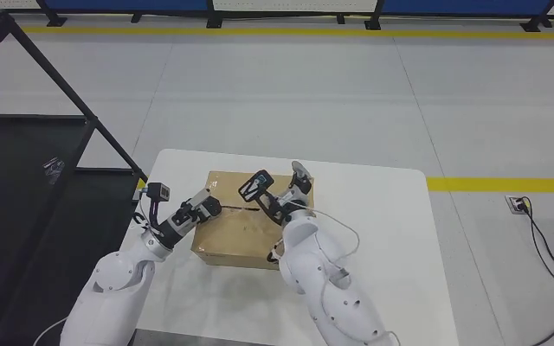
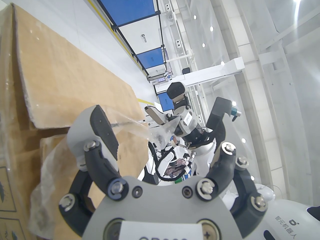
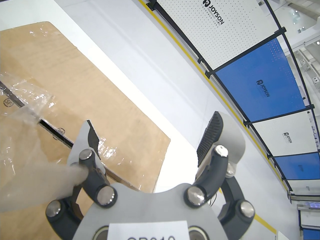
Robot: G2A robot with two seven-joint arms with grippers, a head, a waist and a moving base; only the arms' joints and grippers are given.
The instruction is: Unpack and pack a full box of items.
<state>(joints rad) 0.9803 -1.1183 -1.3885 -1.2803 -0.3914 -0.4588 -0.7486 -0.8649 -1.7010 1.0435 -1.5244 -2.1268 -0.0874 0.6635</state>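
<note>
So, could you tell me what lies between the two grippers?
Clear tape, stretched over the box from the left gripper toward the right gripper; the left wrist view shows it.

A logo with dark lettering is printed on the white and blue wall panels [image 3: 220,18]. Round stamped marks [image 3: 8,101] are seen on the cardboard box [image 3: 75,76] beside its seam, and black handling symbols [image 2: 5,193] are printed on its side.

Box [image 1: 234,238] blocks centre, table [image 1: 389,259] right passable
</note>
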